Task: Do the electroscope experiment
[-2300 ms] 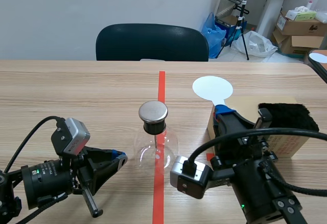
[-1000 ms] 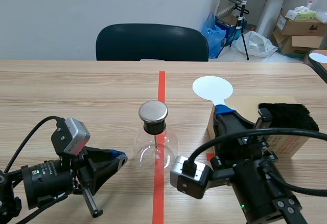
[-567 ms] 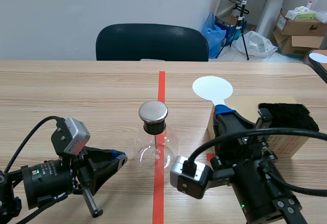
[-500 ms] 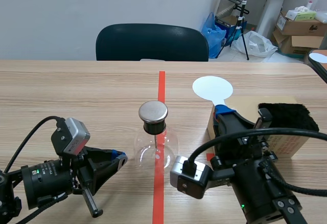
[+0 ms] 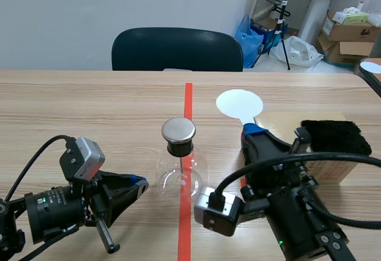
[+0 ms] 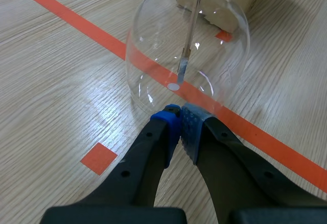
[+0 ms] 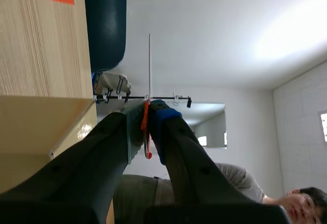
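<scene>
The electroscope, a clear glass flask [image 5: 181, 176] with a round metal cap [image 5: 178, 130], stands on the red tape line at the table's middle. Inside it a thin rod [image 6: 188, 50] hangs down. My left gripper [image 5: 140, 185] lies low on the table, shut on nothing, with its tips [image 6: 180, 119] just short of the flask's base [image 6: 153, 65]. My right gripper [image 5: 253, 131] is shut on the orange handle [image 7: 146, 132] of a paddle. The paddle's white disc [image 5: 239, 103] sits up and to the right of the cap; the right wrist view shows the disc edge-on [image 7: 149, 65].
A cardboard box [image 5: 328, 168] with a black furry cloth [image 5: 336, 134] on top stands right of the flask, behind the right arm. A dark chair [image 5: 177, 49] sits at the table's far edge. Boxes and bags lie on the floor at the back right.
The right arm has shifted left, carrying the white disc nearer the flask's cap. The left arm and the flask have not moved.
</scene>
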